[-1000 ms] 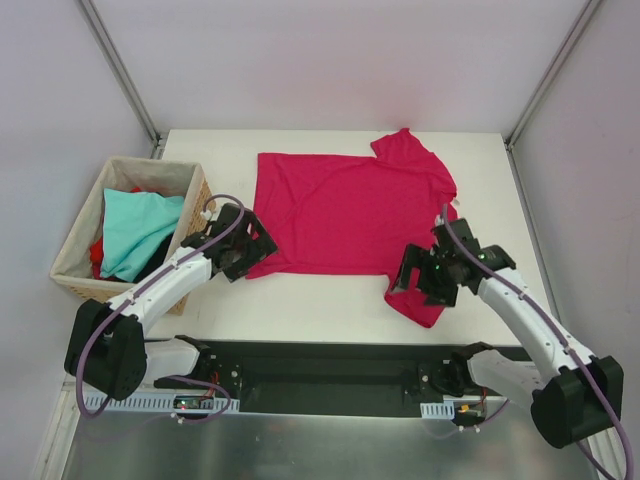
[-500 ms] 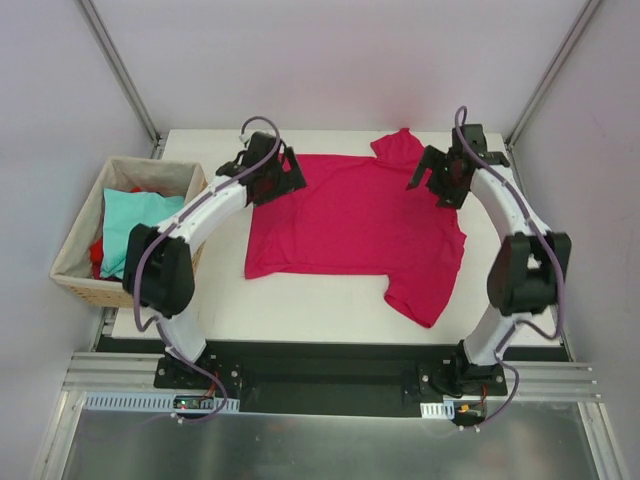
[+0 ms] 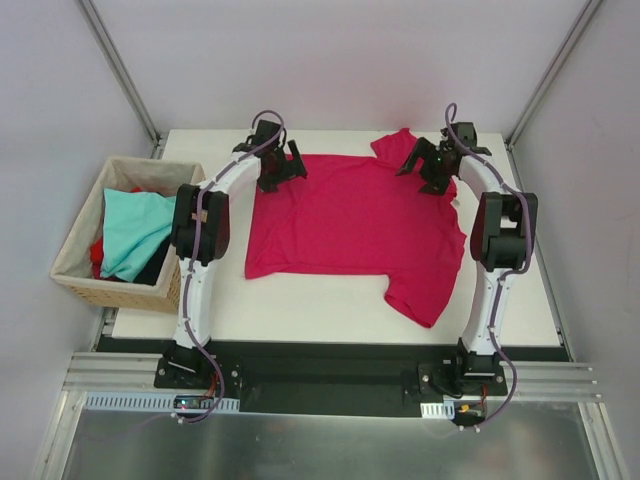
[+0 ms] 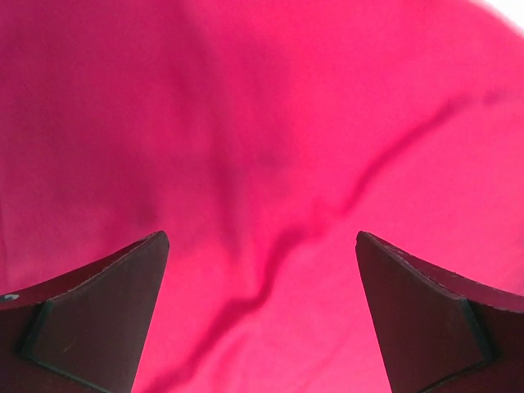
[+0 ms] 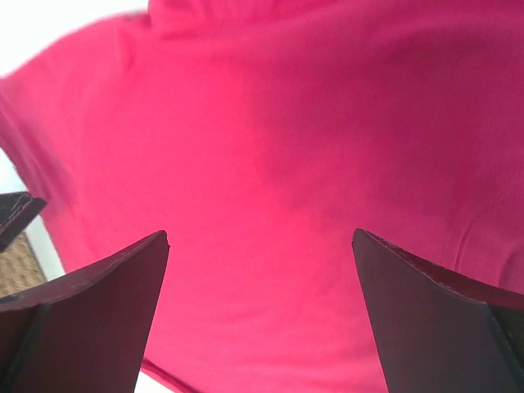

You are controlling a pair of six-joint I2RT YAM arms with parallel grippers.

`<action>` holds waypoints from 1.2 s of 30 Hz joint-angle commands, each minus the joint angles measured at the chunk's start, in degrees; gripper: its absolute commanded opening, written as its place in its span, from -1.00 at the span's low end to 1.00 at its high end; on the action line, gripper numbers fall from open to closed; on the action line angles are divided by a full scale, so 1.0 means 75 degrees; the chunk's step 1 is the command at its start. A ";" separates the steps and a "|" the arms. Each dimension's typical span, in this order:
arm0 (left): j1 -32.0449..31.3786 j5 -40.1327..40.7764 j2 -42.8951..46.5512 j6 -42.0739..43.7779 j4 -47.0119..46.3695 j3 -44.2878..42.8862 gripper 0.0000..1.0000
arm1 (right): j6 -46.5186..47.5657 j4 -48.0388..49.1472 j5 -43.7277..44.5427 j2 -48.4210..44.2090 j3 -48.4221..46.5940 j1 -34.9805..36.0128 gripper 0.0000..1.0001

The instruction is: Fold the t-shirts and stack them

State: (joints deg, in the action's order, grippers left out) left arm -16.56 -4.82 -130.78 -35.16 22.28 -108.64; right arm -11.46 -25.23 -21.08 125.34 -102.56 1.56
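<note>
Crimson-magenta cloth t-shirt (image 3: pixel 350 215): lying spread flat beneath both grippers

Left gripper (image 3: pixel 283 168) is holding its jaws fully apart and gripping nothing, with the shirt's far left corner directly below it. Right gripper (image 3: pixel 427 166) is likewise standing wide open and empty over the far right shoulder. Light teal t-shirt (image 3: pixel 135 228) is lying in the woven wicker basket (image 3: pixel 72 262), well left of the left gripper.
</note>
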 commanded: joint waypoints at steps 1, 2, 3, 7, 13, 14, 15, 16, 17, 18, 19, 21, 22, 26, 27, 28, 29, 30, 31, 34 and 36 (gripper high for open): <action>0.0484 -0.0985 -0.0490 -0.0690 -0.0193 -0.0819 0.97 | -0.0649 0.1101 -0.1323 0.0513 -0.0317 -0.0197 0.99; 0.0554 -0.1102 -0.0573 -0.0749 -0.0298 -0.0982 0.97 | -0.0744 0.1265 -0.1407 0.0584 -0.0305 -0.0185 0.99; 0.0578 -0.1278 -0.0655 -0.0843 -0.0404 -0.1065 0.97 | -0.0803 0.1487 -0.1454 0.0643 -0.0317 -0.0197 0.99; 0.0590 -0.1561 -0.1077 -0.0972 -0.0779 -0.1463 0.96 | -0.0967 0.1513 -0.1408 0.1030 -0.0574 -0.0185 0.99; 0.0766 -0.1643 -0.1487 -0.1347 -0.1037 -0.1487 0.96 | -0.1178 0.1396 -0.1350 0.1581 -0.0844 -0.0431 0.99; 0.0778 -0.1654 -0.1546 -0.1417 -0.1072 -0.1499 0.95 | -0.1179 0.1373 -0.1326 0.1616 -0.0879 -0.0454 0.99; 0.0789 -0.1666 -0.1582 -0.1441 -0.1084 -0.1499 0.95 | -0.1179 0.1349 -0.1303 0.1663 -0.0903 -0.0501 0.99; 0.0813 -0.1643 -0.1628 -0.1465 -0.1096 -0.1499 0.95 | -0.1202 0.1326 -0.1268 0.1710 -0.0984 -0.0525 0.99; 0.0825 -0.1608 -0.1652 -0.1500 -0.1131 -0.1511 0.96 | -0.1190 0.1325 -0.1256 0.1722 -0.1008 -0.0548 1.00; 0.0825 -0.1619 -0.1710 -0.1512 -0.1166 -0.1534 0.96 | -0.1213 0.1314 -0.1232 0.1745 -0.1032 -0.0595 0.99; 0.0848 -0.1631 -0.1757 -0.1523 -0.1178 -0.1581 0.96 | -0.1214 0.1302 -0.1186 0.1815 -0.1136 -0.0618 0.99; 0.0883 -0.1783 -0.1898 -0.1558 -0.1201 -0.1908 0.96 | -0.1237 0.1255 -0.1197 0.1850 -0.1207 -0.0677 0.99; 0.0883 -0.1818 -0.2061 -0.1559 -0.1202 -0.2037 0.96 | -0.1225 0.1232 -0.1139 0.1862 -0.1196 -0.0689 0.99; 0.0895 -0.1959 -0.2367 -0.1675 -0.1213 -0.2611 0.96 | -0.1190 0.1232 -0.1231 0.1839 -0.1207 -0.0759 0.99; 0.0895 -0.2029 -0.2367 -0.1687 -0.1213 -0.2624 0.96 | -0.1213 0.1232 -0.1313 0.1816 -0.1277 -0.0794 0.99; 0.0895 -0.2064 -0.2309 -0.1676 -0.1213 -0.2636 0.95 | -0.1214 0.1220 -0.1488 0.1781 -0.1301 -0.0794 0.99; 0.0883 -0.2111 -0.2227 -0.1641 -0.1213 -0.2555 0.95 | -0.1190 0.1208 -0.1571 0.1595 -0.1325 -0.0794 0.99; 0.0883 -0.2111 -0.1960 -0.1571 -0.1225 -0.2496 0.94 | -0.1155 0.1231 -0.1642 0.1430 -0.1302 -0.0783 0.99; 0.0872 -0.2077 -0.1783 -0.1489 -0.1213 -0.2426 0.94 | -0.1109 0.1220 -0.1851 0.1266 -0.1336 -0.0783 0.99; 0.0872 -0.2018 -0.0811 -0.1056 -0.1237 -0.2144 0.95 | -0.0980 0.1162 -0.2448 0.0447 -0.1558 -0.0783 0.99; 0.0872 -0.1994 0.0215 -0.0856 -0.1225 -0.1735 0.95 | -0.0944 0.1021 -0.2789 -0.0347 -0.1734 -0.0759 1.00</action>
State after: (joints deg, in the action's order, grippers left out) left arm -10.39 -19.42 -144.44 -45.69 12.84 -124.64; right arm -20.25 -16.38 -35.22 136.53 -110.63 -3.97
